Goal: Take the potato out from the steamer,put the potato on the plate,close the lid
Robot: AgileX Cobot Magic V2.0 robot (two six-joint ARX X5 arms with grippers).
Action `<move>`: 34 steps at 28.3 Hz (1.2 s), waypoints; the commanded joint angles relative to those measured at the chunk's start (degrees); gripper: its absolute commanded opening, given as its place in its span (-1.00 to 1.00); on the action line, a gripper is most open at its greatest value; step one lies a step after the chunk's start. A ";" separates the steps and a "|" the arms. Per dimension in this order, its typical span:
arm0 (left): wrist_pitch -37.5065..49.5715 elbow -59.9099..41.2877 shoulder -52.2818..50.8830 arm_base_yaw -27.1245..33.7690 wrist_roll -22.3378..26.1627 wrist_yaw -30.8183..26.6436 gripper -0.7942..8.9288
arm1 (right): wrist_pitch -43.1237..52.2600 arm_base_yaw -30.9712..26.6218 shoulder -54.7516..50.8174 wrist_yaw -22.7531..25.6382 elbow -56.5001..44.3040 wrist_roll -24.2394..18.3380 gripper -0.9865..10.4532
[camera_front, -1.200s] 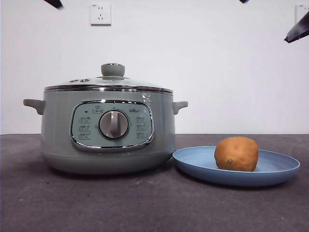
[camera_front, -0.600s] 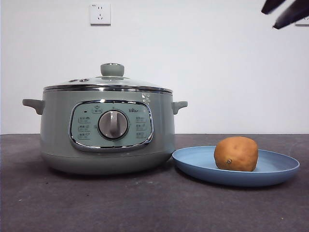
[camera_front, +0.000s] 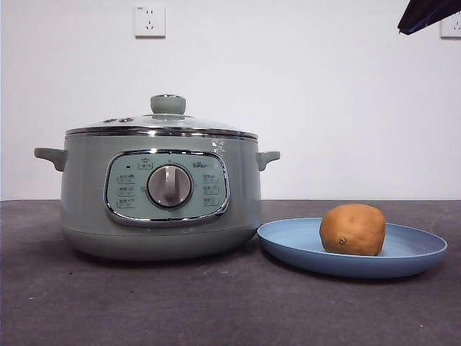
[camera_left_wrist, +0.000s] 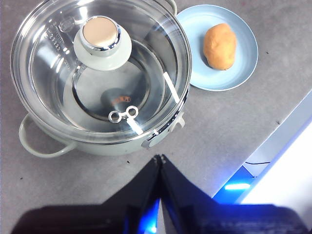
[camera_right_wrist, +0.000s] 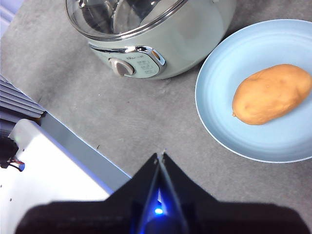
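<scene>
The orange-brown potato lies on the blue plate, to the right of the sage-green steamer. The glass lid with its green knob sits closed on the steamer. The left wrist view shows the lid, the potato and the plate from high above; my left gripper is shut and empty, well above the table beside the steamer. My right gripper is shut and empty, high above the table near the plate and potato. A dark arm tip shows at the front view's top right corner.
A dark grey table carries everything. A white wall with a socket stands behind. The table's edge and a white base show in both wrist views.
The dark arm tips at the top of the front view have changed: the left one is gone and the right one is now shut, still in the top right corner. Steamer, lid, plate and potato have not moved.
</scene>
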 commanded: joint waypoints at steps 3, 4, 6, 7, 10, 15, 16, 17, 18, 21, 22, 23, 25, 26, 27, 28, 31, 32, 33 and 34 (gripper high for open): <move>17.59 -2.64 -5.73 4.28 1.73 0.31 -0.84 | 0.09 0.09 0.07 0.15 -0.02 -0.35 -0.83; 24.11 -5.35 -8.50 6.12 1.31 0.44 -0.84 | 0.07 0.09 0.07 0.15 -0.02 -0.35 -0.83; 38.01 -14.45 -15.61 10.56 -1.27 0.55 -0.84 | 0.09 0.09 0.07 0.15 -0.02 -0.35 -0.83; 44.44 -20.57 -19.69 13.03 -1.88 0.22 -0.84 | 0.09 0.09 0.07 0.15 -0.02 -0.35 -0.83; 57.09 -37.38 -30.10 19.34 -1.99 -2.12 -0.84 | 0.09 0.09 0.07 0.15 -0.02 -0.35 -0.83; 65.29 -55.67 -42.82 23.23 -2.01 -8.76 -0.84 | 0.09 0.09 0.07 0.15 -0.02 -0.35 -0.83; 65.70 -58.49 -44.96 23.37 -2.03 -9.51 -0.84 | 0.09 0.09 0.07 0.15 -0.02 -0.35 -0.83; 65.75 -60.94 -46.95 23.37 -2.03 -10.43 -0.84 | 0.09 0.09 0.07 0.15 -0.02 -0.35 -0.83; 65.75 -62.99 -48.57 23.34 -2.12 -11.06 -0.84 | 0.09 0.09 0.07 0.15 -0.04 -0.35 -0.83; 65.81 -69.31 -53.18 23.34 -2.23 -12.50 -0.84 | 0.09 0.09 0.07 0.15 -0.04 -0.35 -0.83; 65.83 -71.34 -54.55 23.34 -2.23 -12.48 -0.84 | 0.09 0.09 0.07 0.15 -0.02 -0.35 -0.83; 65.85 -73.24 -55.80 23.34 -2.51 -12.46 -0.84 | 0.09 0.09 0.07 0.15 -0.04 -0.35 -0.83; 65.83 -76.59 -57.99 23.34 -3.63 -12.50 -0.84 | 0.09 0.09 0.07 0.15 -0.02 -0.35 -0.83; 65.83 -78.29 -59.12 23.34 -3.72 -12.52 -0.84 | 0.09 0.09 0.07 0.15 -0.02 -0.35 -0.83; 65.85 -79.73 -60.11 23.34 -3.72 -12.63 -0.84 | 0.09 0.09 0.07 0.15 -0.02 -0.35 -0.83; 65.83 -81.33 -61.29 23.34 -3.72 -13.07 -0.84 | 0.09 0.09 0.07 0.15 -0.02 -0.35 -0.83; 65.83 -85.55 -64.63 23.34 -3.76 -13.51 -0.84 | 0.09 0.09 0.07 0.15 -0.02 -0.35 -0.83; 65.83 -86.88 -65.79 23.34 -3.76 -13.55 -0.84 | 0.09 0.09 0.07 0.15 -0.02 -0.35 -0.83; 65.83 -88.00 -66.71 23.34 -3.74 -13.55 -0.84 | 0.09 0.09 0.07 0.15 -0.04 -0.35 -0.83; 65.85 -89.07 -67.58 23.34 -3.74 -13.57 -0.84 | 0.09 0.09 0.07 0.15 -0.02 -0.35 -0.83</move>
